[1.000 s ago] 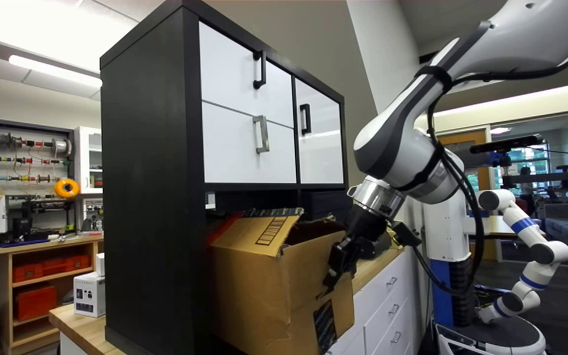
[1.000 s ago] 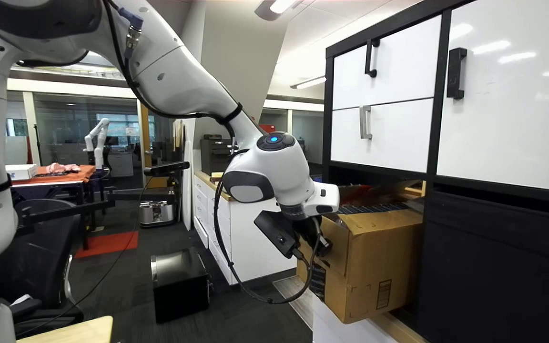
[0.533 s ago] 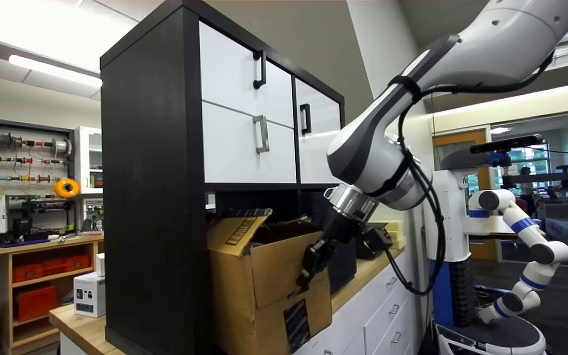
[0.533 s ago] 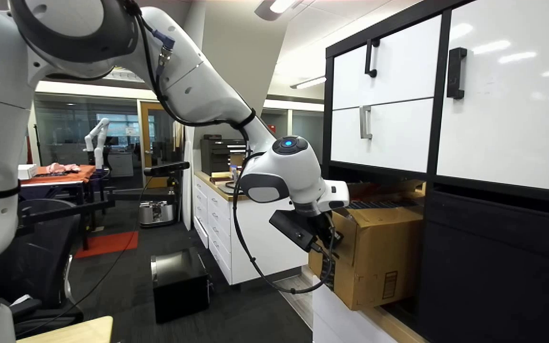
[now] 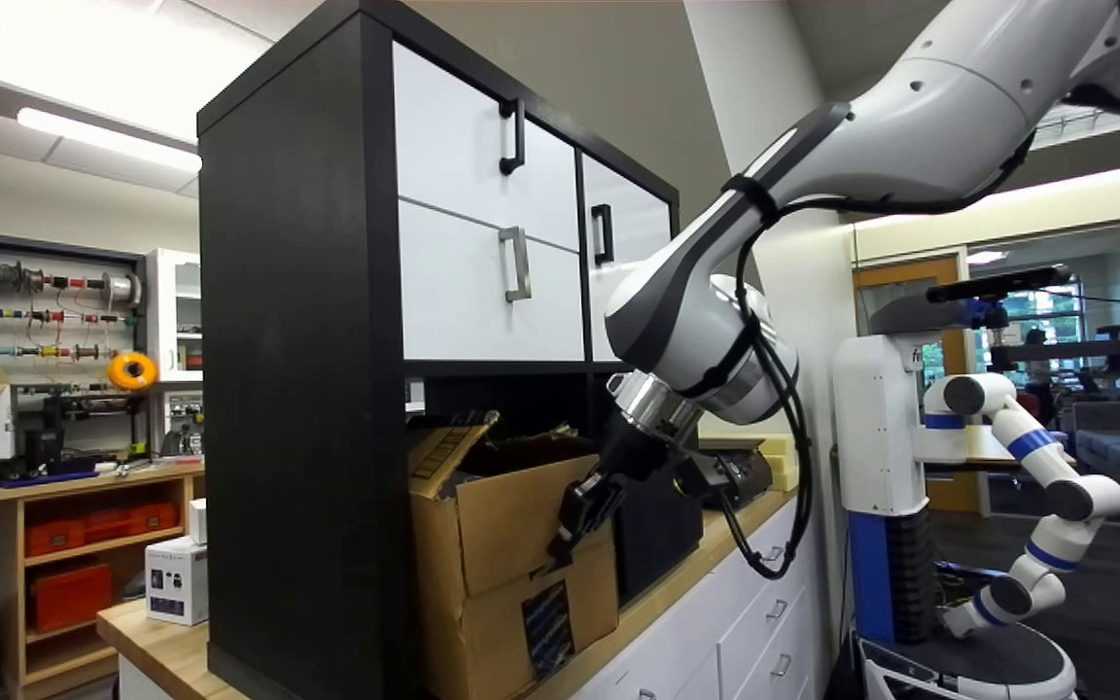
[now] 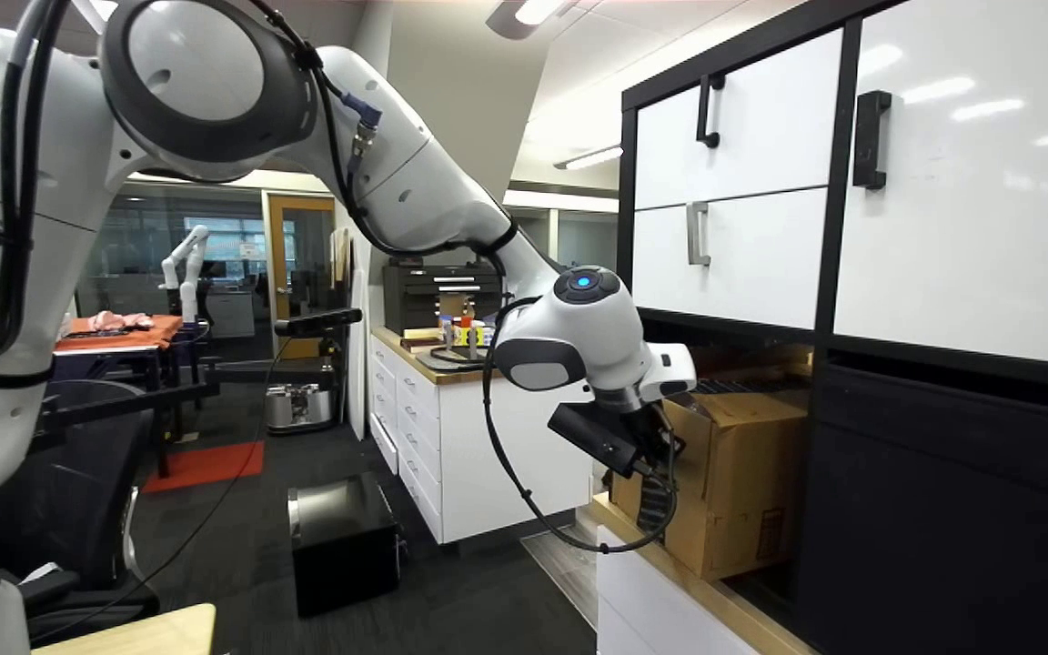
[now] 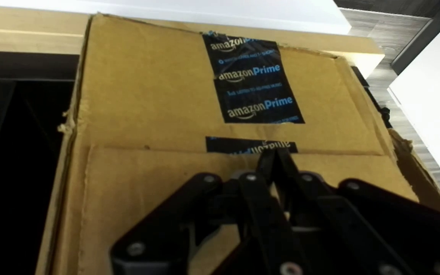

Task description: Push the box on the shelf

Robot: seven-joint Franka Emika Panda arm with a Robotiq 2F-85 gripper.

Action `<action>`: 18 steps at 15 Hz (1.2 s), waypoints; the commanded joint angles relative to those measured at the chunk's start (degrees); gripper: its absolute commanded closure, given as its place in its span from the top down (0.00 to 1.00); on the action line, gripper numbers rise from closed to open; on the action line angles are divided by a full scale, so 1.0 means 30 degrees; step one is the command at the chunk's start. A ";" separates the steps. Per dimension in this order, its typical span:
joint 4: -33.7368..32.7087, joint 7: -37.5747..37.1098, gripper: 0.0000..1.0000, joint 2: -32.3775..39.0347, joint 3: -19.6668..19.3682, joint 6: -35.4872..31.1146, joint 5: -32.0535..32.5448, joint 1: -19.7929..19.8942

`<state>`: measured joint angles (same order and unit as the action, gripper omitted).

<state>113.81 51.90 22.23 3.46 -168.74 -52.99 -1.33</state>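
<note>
The box (image 5: 492,544) is a brown cardboard carton with loose top flaps and black printed tape on its front. It sits in the lower left opening of the shelf (image 5: 297,340), a black cabinet with white fronts, also seen in an exterior view (image 6: 947,509). The box's front still sticks out past the cabinet face, over the wooden counter. My gripper (image 5: 557,559) is shut and empty, its tips against or very near the box's front face. In the wrist view the fingertips (image 7: 267,160) meet just below the tape on the box (image 7: 147,88). Contact itself is hard to see.
The wooden counter (image 5: 657,595) with white drawers runs under the cabinet. A dark bin (image 5: 652,530) fills the opening beside the box. A cable (image 6: 524,496) hangs in a loop below my wrist. A black case (image 6: 342,546) stands on the floor.
The box has slid deeper into the shelf opening, its front moving back toward the cabinet. My shut gripper and arm have moved with it. The dark bin beside it now shows more.
</note>
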 commanded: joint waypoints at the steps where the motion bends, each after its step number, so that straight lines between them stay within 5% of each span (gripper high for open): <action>1: -0.1940 0.0495 0.01 0.1059 -0.0077 -0.0413 0.0115 0.0285; 4: -0.1778 0.0237 0.01 0.0738 -0.0426 -0.0154 0.0476 0.0121; 5: -0.1330 -0.0043 0.30 0.0389 -0.0637 -0.0112 0.0673 -0.0010; 10: 0.2197 -0.2436 0.55 -0.2480 -0.2482 0.1166 0.3171 -0.1159; 13: 0.4640 -0.6515 0.76 -0.4794 -0.2535 0.1102 0.7942 -0.0781; 14: 0.5157 -0.7707 0.81 -0.5465 -0.4311 0.1580 0.8789 -0.2341; 18: 0.6589 -1.3885 1.00 -0.7739 -0.7145 0.4319 1.5473 -0.3848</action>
<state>128.57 21.45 6.00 -11.82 -161.91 -17.63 -9.08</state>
